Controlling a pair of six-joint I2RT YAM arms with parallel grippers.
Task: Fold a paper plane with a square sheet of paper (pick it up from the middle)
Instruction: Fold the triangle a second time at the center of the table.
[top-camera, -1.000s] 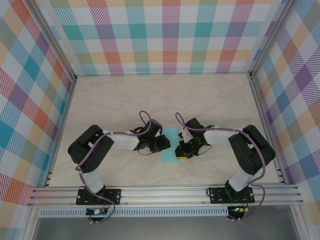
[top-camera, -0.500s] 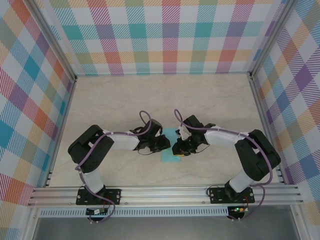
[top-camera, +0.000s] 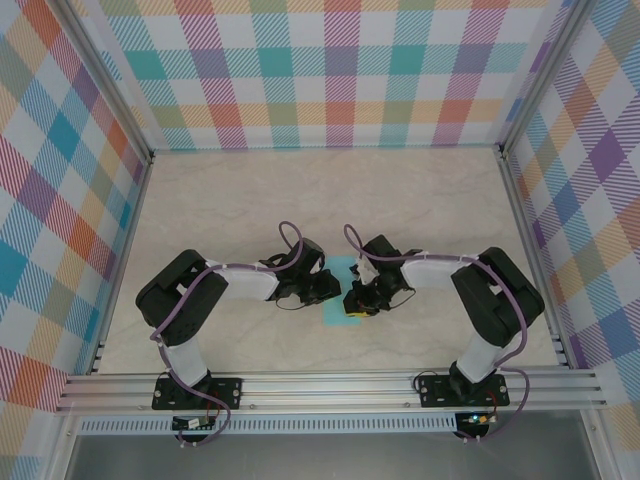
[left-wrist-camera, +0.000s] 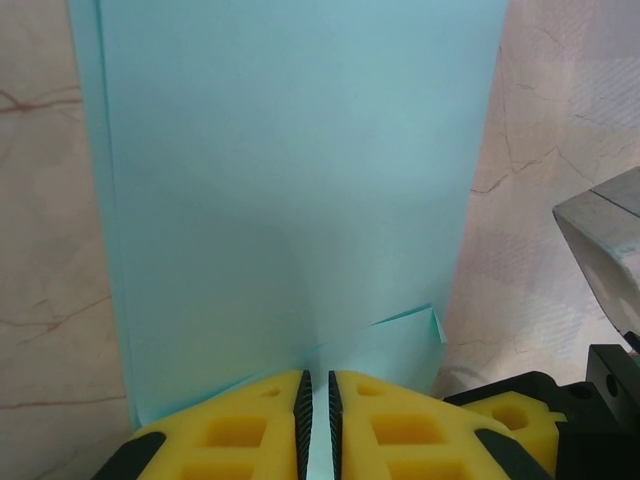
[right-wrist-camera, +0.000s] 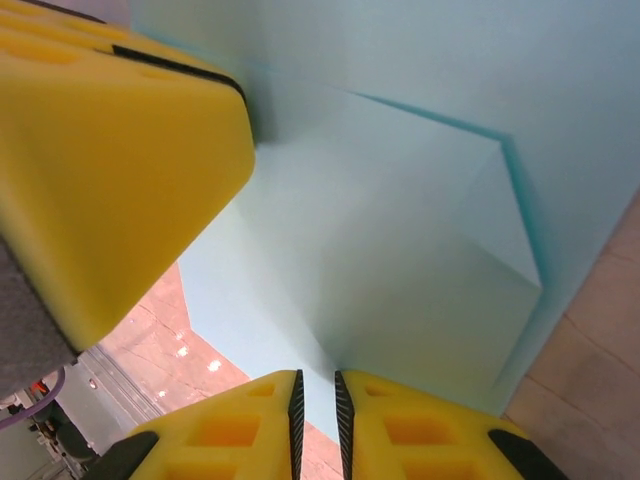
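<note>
**Grippers press on the cyan sheet at mid-table**

Left gripper (left-wrist-camera: 316, 385) sits at the bottom edge of its wrist view. Its two yellow fingers are blocky moulded plastic with recessed pockets and ribbed black inner faces. They stand almost together, and a sliver of the paper plane (left-wrist-camera: 290, 180) shows through the thin slit between them, and the jaws press down on top of it.

Right gripper (right-wrist-camera: 316, 385) looks the same from its own wrist camera: yellow fingers a hairline apart at the bottom of the frame, pressing on the paper. A broad yellow finger (right-wrist-camera: 110, 170) of the other gripper fills the upper left of that frame, pressed against the sheet.

The paper is thin, matte and light cyan. In the left wrist view it is a tall, straight-sided strip running from the fingers to the top of the frame, with a small folded flap sticking out at its lower right. In the right wrist view a sharp crease and an angled corner fold cross it.

From above, the plane lies at the centre of the frame between the two black wrists, on the beige marble-patterned table (top-camera: 300, 190). Pastel plaid walls (top-camera: 340, 70) enclose the table.
</note>
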